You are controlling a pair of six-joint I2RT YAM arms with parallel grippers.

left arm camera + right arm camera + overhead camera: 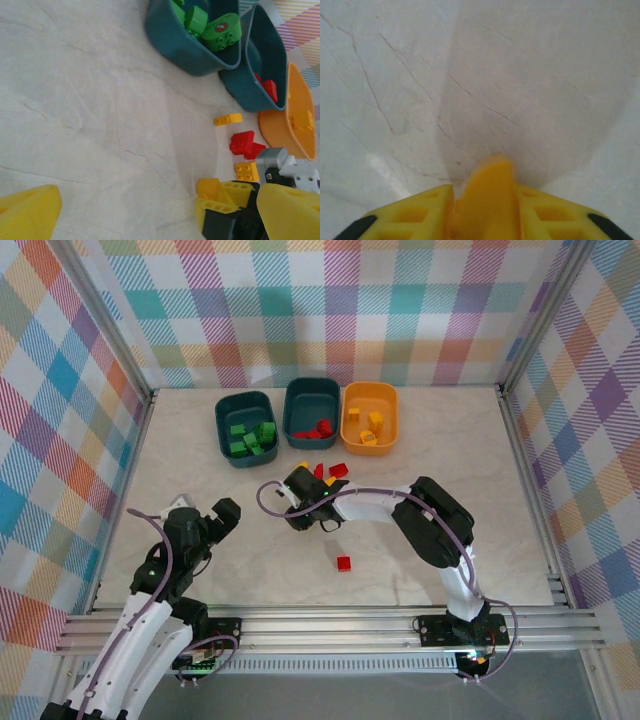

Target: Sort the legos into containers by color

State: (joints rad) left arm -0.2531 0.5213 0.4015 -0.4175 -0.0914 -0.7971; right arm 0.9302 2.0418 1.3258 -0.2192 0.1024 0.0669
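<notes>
Three tubs stand at the back. The left teal tub holds green legos, the middle teal tub red ones, and the orange-yellow tub yellow ones. My right gripper hangs low over the table in front of the tubs, shut on a yellow-orange lego. Loose red and yellow legos lie just behind it, and a single red lego lies nearer the front. My left gripper is open at the left with nothing between its fingers.
In the left wrist view a small yellow brick, red bricks and a studded yellow brick lie near the tubs. Metal frame rails and checked walls enclose the marble-patterned table.
</notes>
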